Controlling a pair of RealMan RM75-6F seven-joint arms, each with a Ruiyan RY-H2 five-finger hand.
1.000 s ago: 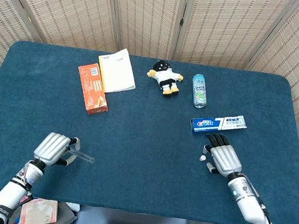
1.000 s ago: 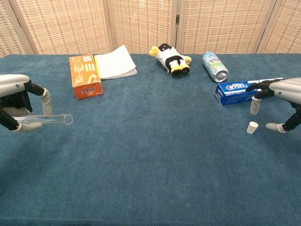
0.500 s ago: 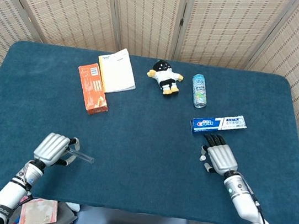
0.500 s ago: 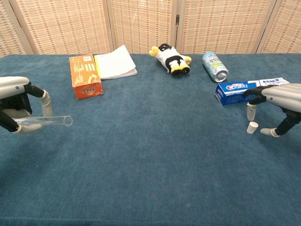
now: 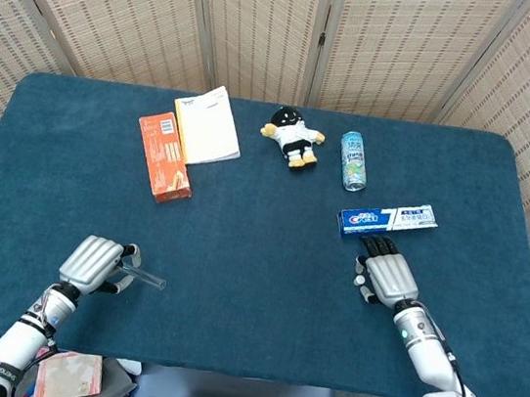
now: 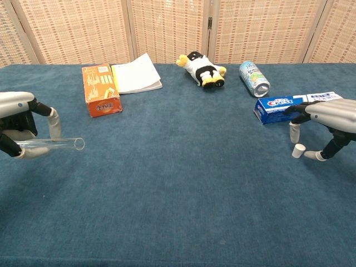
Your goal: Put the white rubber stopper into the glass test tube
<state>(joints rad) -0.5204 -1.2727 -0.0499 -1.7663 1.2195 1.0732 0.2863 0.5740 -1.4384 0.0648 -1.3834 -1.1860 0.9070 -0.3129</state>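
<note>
On the table's (image 6: pixel 178 183) near left side, the left hand (image 6: pixel 19 119) holds the glass test tube (image 6: pixel 53 144) level, its open end pointing inward. Far to the right, the right hand (image 6: pixel 325 119) hovers with fingers spread around the white rubber stopper (image 6: pixel 298 151), standing on the cloth, not yet gripped.

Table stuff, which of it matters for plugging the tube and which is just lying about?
For the job:
test tube, held by the left hand
white stopper, on the cloth under the right hand

Lying about:
orange box
booklet
plush toy
can
toothpaste box
</note>
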